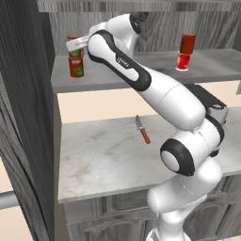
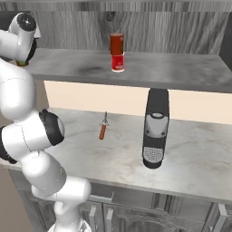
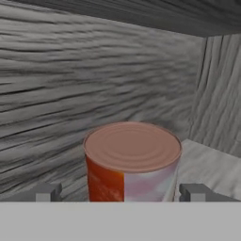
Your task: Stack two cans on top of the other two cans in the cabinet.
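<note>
Here four cans stand as two stacks point(image 1: 76, 59) point(image 1: 185, 52) on the cabinet shelf point(image 1: 141, 70); jaws apart around one top can point(image 3: 132, 160)

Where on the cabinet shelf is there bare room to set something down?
The shelf board is bare between the left can stack and the right can stack, and right of that stack. The left end is crowded by the gripper.

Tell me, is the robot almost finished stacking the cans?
Nearly, it looks like. On the shelf, the right stack already has one can on another. The left stack also stands two high, with the gripper at its top can; the jaws sit open on either side of it. What seems left is pulling the arm back. The knife lies untouched on the counter.
</note>
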